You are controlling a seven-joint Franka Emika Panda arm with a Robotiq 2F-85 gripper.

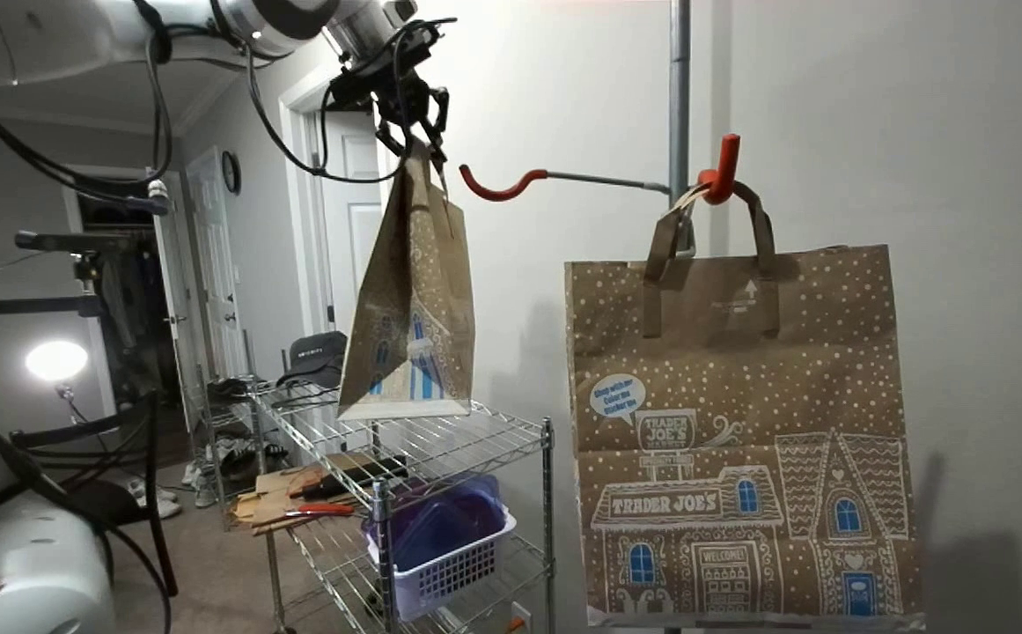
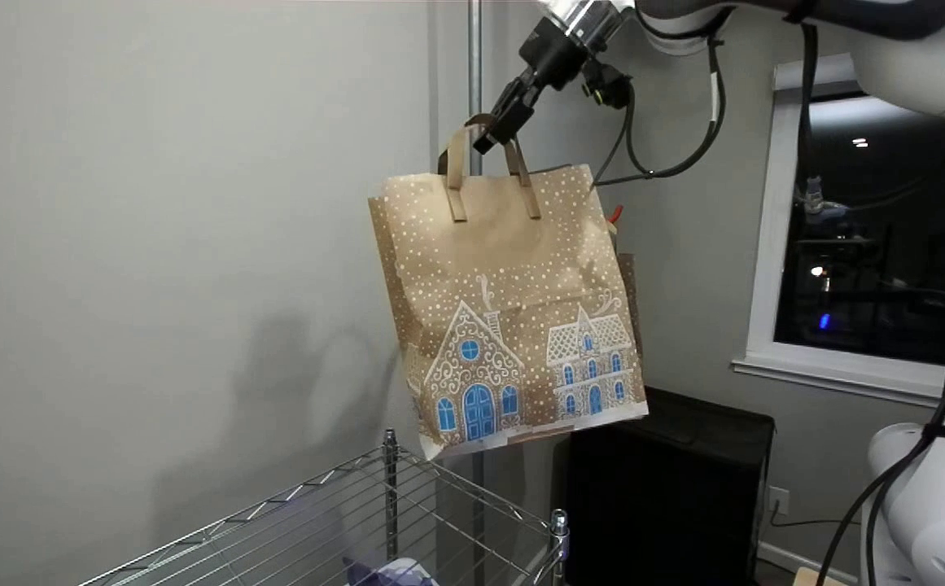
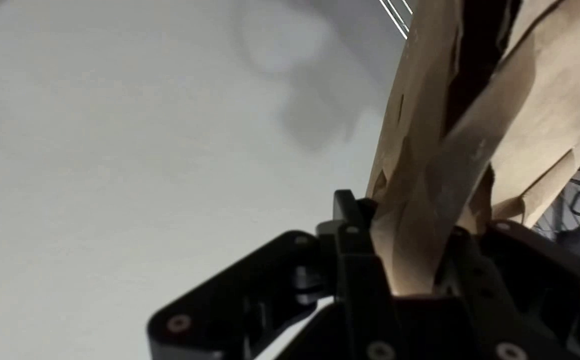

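A brown paper bag with white dots and blue-windowed houses [image 1: 440, 291] hangs from my gripper [image 1: 414, 148]; the bag also shows in an exterior view [image 2: 513, 260]. In the wrist view my gripper [image 3: 412, 230] is closed around the bag's bunched paper handles, with a finger on each side. The bag hangs in the air, slightly tilted, above the wire shelf. An empty red hook [image 1: 503, 187] sticks out from a metal pole [image 1: 680, 88], just beside the bag's top. A second brown bag [image 1: 739, 396] hangs by its handles on another red hook [image 1: 724, 172].
A wire shelf [image 1: 511, 431] stands below the held bag and also shows in an exterior view [image 2: 559, 541]. It carries a black cap [image 1: 315, 354] and a pale basket [image 1: 453, 577]. A black box [image 2: 667, 480] stands by the wall. A chair [image 1: 150, 493] is further back.
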